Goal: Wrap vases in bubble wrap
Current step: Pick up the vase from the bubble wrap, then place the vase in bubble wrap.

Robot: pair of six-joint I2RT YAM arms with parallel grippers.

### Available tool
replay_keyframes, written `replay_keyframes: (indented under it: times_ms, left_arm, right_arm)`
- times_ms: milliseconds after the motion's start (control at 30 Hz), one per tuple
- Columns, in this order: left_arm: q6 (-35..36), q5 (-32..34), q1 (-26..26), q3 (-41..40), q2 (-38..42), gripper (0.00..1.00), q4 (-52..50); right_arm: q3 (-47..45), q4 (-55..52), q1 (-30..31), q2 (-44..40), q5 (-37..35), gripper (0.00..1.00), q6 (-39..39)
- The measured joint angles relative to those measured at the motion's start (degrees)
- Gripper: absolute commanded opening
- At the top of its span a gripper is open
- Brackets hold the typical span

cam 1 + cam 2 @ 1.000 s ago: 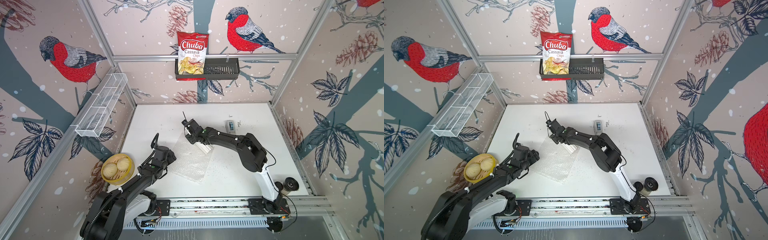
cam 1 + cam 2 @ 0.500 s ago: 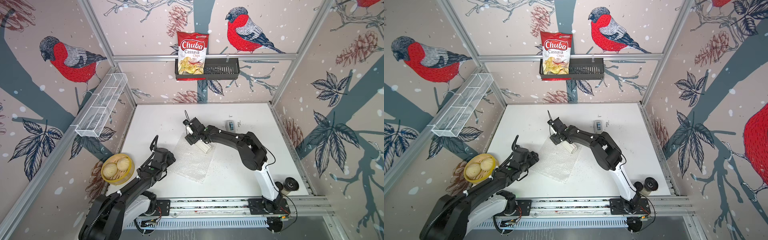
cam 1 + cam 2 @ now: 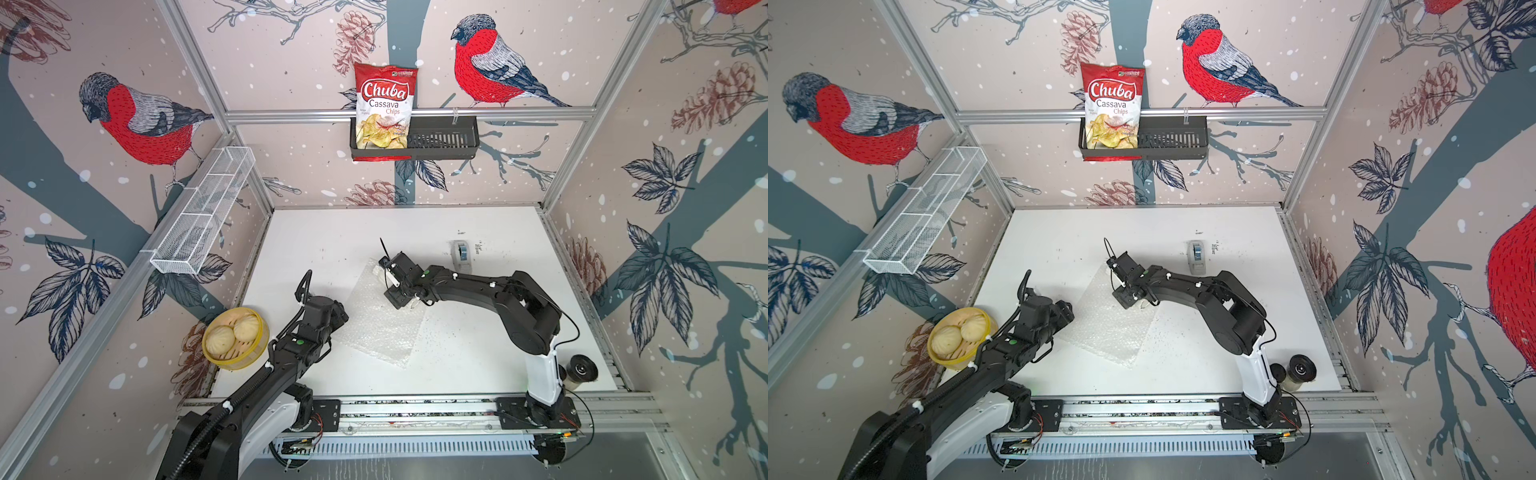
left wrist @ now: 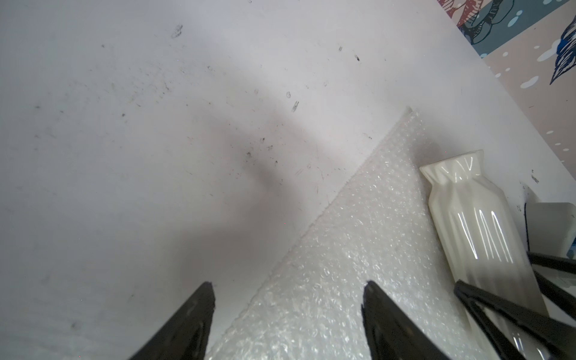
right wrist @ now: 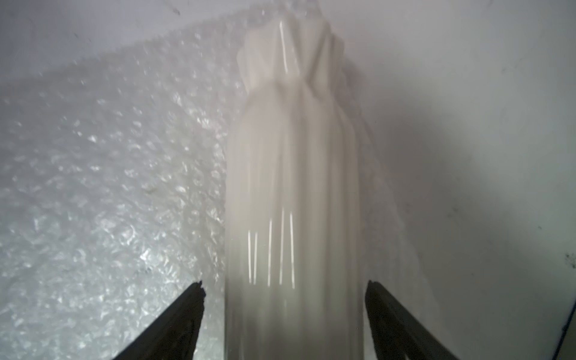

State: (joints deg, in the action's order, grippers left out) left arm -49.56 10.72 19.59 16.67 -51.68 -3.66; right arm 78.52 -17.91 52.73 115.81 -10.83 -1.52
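The white ribbed vase lies on its side along the far right edge of the bubble wrap, neck pointing to the back left. In the left wrist view the vase rests on the wrap. My right gripper is open and straddles the vase's body, with a gap on each side. From above, the right gripper hides most of the vase. My left gripper is open and empty over the wrap's left edge, in both top views.
A grey-blue tape dispenser stands behind the right arm. A yellow steamer of buns sits at the table's left edge and a dark cylinder at the front right. A black basket with a chips bag hangs on the back wall.
My right gripper has come toward the front along the vase and now covers most of it. The left arm has hardly moved.
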Motion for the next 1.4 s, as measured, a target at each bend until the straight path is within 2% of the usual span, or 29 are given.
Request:
replay_keyframes:
  times_ms: [167,233,400,633,800,933,1067,1400]
  left_arm:
    - [-0.2,-0.7,0.0,-1.2,-0.5,0.75,0.2]
    - [-0.6,-1.3,0.0,-1.5,-1.2,0.75,0.8]
    - [-0.1,-0.7,0.0,-0.3,-3.6,0.75,2.5]
    - [2.3,5.1,-0.3,5.1,-7.5,0.77,9.6]
    - [5.2,9.4,-2.5,3.6,-8.7,0.77,13.3]
    - [5.0,13.9,-4.5,1.3,-5.8,0.78,14.7]
    - [5.0,13.7,-4.8,-0.7,-5.6,0.77,15.4]
    - [5.0,13.9,-4.8,2.1,-10.5,0.77,15.0]
  right_arm:
    - [-1.5,1.6,-0.2,0.1,-1.5,0.67,0.1]
    - [-1.6,2.0,-0.2,0.0,-1.9,0.55,0.0]
    - [-2.5,1.9,-0.2,-2.0,-3.0,0.42,-1.2]
    - [-3.8,2.3,1.7,-7.4,-4.2,0.43,-1.8]
    - [-6.7,2.5,6.1,-8.0,-3.5,0.42,-4.2]
    - [-7.0,1.8,8.7,-8.0,-3.5,0.42,-6.1]
    - [-6.6,0.9,10.1,-8.0,-3.6,0.43,-7.4]
    - [-6.1,0.1,11.7,-5.5,-2.4,0.44,-8.8]
